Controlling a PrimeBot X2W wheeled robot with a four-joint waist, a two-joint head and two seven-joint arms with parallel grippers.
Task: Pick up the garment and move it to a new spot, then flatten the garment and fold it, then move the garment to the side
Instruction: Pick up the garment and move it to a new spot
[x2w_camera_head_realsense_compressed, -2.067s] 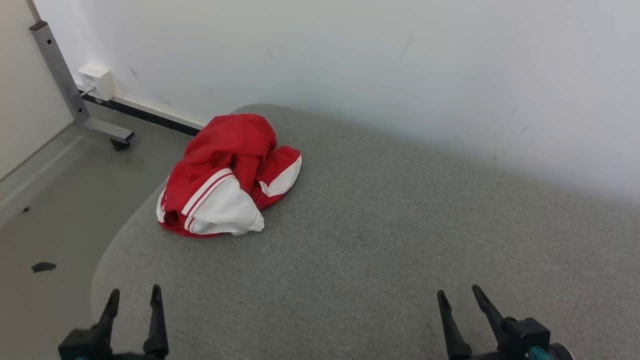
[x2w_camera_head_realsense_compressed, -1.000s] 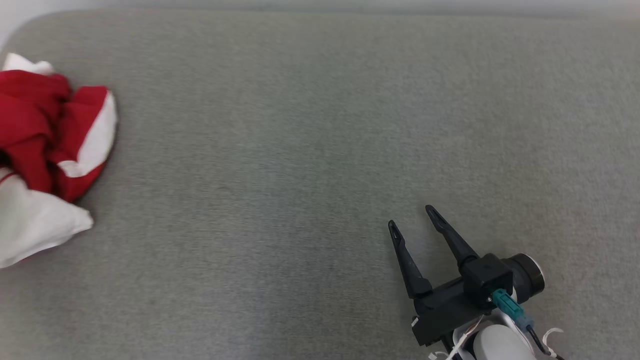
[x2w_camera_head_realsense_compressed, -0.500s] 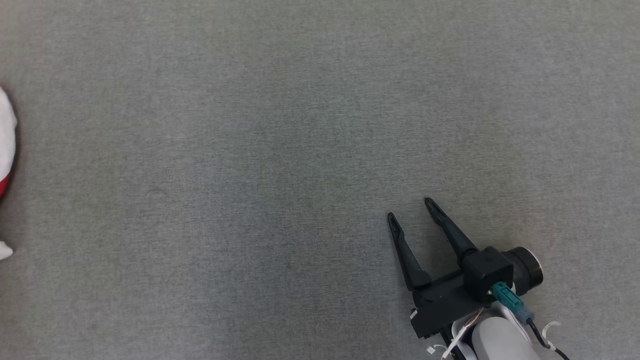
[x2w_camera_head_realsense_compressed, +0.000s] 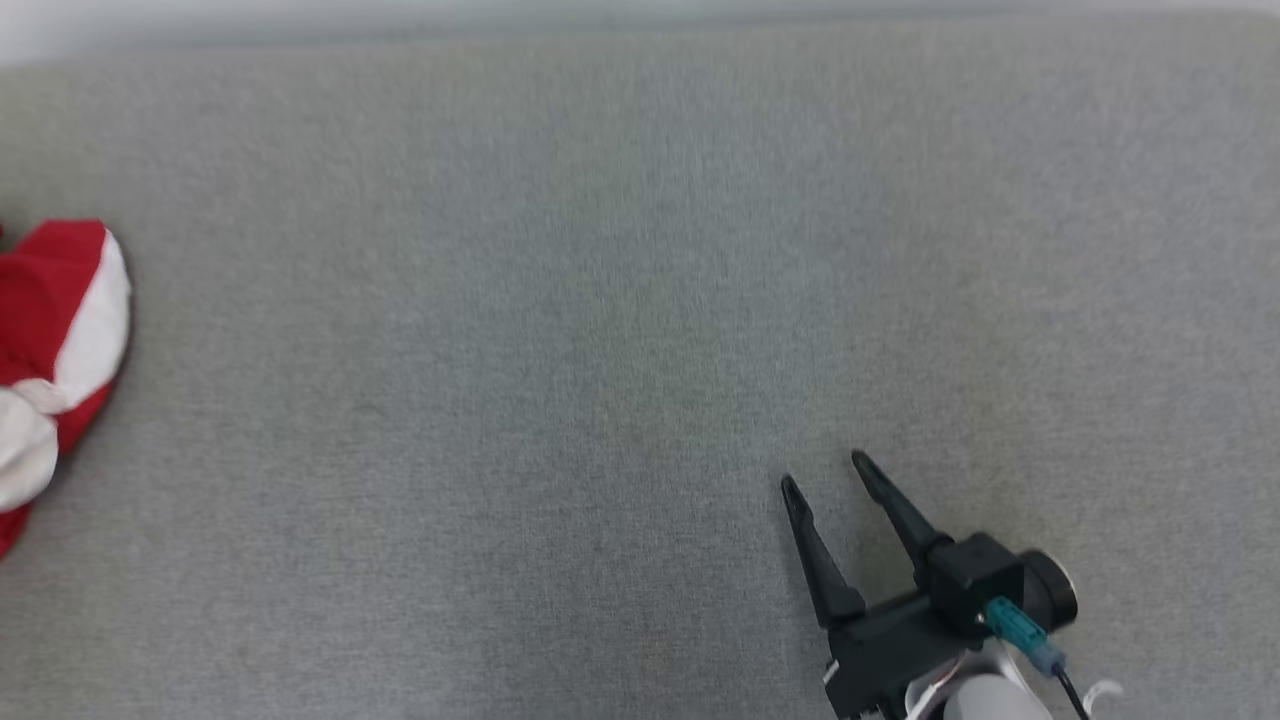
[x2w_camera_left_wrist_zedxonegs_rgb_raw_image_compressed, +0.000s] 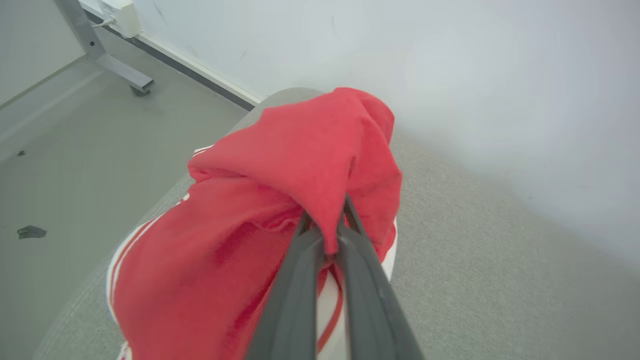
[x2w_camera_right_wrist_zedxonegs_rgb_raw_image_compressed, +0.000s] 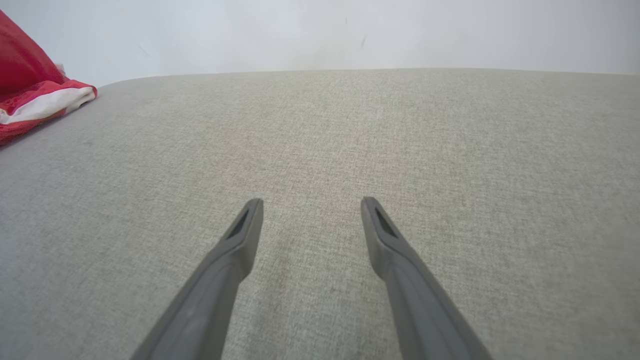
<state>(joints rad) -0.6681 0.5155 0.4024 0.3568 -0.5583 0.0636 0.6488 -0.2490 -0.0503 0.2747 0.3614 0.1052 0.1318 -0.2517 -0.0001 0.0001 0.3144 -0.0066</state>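
The garment (x2w_camera_left_wrist_zedxonegs_rgb_raw_image_compressed: 280, 190) is a crumpled red piece with white panels and stripes. In the left wrist view my left gripper (x2w_camera_left_wrist_zedxonegs_rgb_raw_image_compressed: 327, 220) is shut on a red fold of it, which is pulled up between the fingers. The head view catches just its red and white edge (x2w_camera_head_realsense_compressed: 60, 330) at the far left of the grey cushion. My right gripper (x2w_camera_head_realsense_compressed: 825, 475) stands open over bare cushion at the lower right, far from the garment; its two fingers (x2w_camera_right_wrist_zedxonegs_rgb_raw_image_compressed: 245, 225) are spread with nothing between them. The garment (x2w_camera_right_wrist_zedxonegs_rgb_raw_image_compressed: 35, 100) sits at the upper left of the right wrist view.
The wide grey fabric cushion (x2w_camera_head_realsense_compressed: 600, 300) runs to a white wall (x2w_camera_left_wrist_zedxonegs_rgb_raw_image_compressed: 450, 75). Beyond the cushion's rounded left end lies grey floor (x2w_camera_left_wrist_zedxonegs_rgb_raw_image_compressed: 75, 150) with a metal frame leg (x2w_camera_left_wrist_zedxonegs_rgb_raw_image_compressed: 107, 65), a white wall box (x2w_camera_left_wrist_zedxonegs_rgb_raw_image_compressed: 122, 12) and a small dark scrap (x2w_camera_left_wrist_zedxonegs_rgb_raw_image_compressed: 31, 231).
The head camera has swung, so the whole picture has shifted. My left gripper has shut on a fold of the garment. The right gripper stays open.
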